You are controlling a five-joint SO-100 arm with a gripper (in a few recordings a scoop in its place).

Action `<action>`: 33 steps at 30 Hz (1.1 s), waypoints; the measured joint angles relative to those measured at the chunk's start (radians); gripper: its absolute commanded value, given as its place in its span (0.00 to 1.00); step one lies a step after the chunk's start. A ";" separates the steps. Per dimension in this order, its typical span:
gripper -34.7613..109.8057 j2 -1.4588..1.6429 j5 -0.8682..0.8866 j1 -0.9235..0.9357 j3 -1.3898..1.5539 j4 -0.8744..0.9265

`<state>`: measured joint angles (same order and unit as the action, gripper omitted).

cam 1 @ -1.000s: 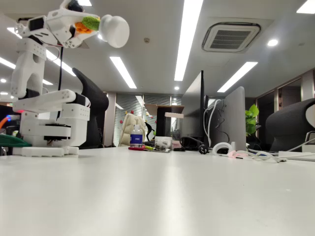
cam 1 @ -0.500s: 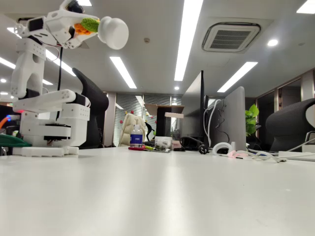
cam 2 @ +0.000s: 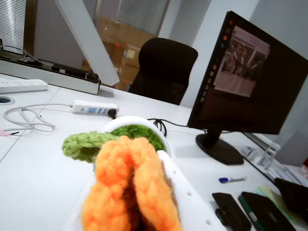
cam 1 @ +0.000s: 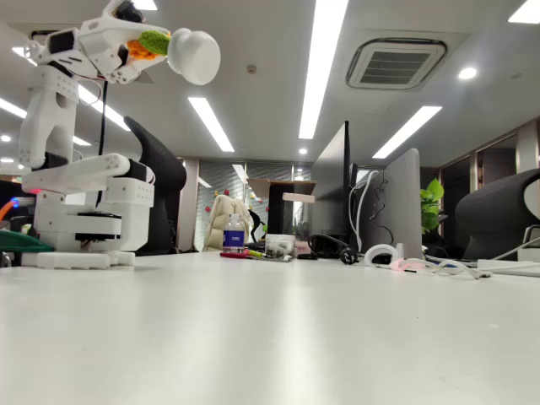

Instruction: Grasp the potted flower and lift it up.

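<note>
- Flower (cam 1: 191, 52): held high above the table (cam 1: 278, 329) at the upper left of the fixed view, tipped onto its side, with the white pot pointing right and the green and orange crochet toward the arm. In the wrist view the flower (cam 2: 127, 185) lies close to the lens, orange petals nearest, a green leaf to the left, and the pot rim beyond.
- Gripper (cam 1: 135, 44): clenched on the flower's crocheted part; a white finger (cam 2: 185, 202) presses against the petals in the wrist view. The pot itself hangs free of the jaws.
- Change: between a second ago and half a second ago the pot shifted slightly left and down in the fixed view; since then it has not moved. The arm (cam 1: 72, 152) holds the same raised pose.
- Meaning for the task: the flower is well clear of the table and steady, so the grasp and the lift both appear complete. The lift seems to have reached its top, or nearly so.
- Risk, as judged: the grip is on soft yarn and not on the pot, and the pot is cantilevered sideways; a slip is possible if the arm jolts.
- Surroundings: a water bottle (cam 1: 234, 234) and monitors (cam 1: 396, 207) stand far back on the table in the fixed view; a power strip (cam 2: 94, 107) and a monitor (cam 2: 250, 82) lie beyond the flower in the wrist view.
</note>
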<state>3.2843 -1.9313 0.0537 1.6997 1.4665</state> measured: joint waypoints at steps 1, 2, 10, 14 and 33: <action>0.24 0.000 0.000 0.000 0.000 0.000; 0.24 0.000 0.000 0.000 0.000 0.000; 0.24 0.000 0.005 0.000 0.000 0.000; 0.24 0.000 0.005 0.000 0.000 0.000; 0.24 0.000 0.041 -0.002 0.011 -0.012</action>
<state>3.2843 -1.8899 0.0522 1.7104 1.4542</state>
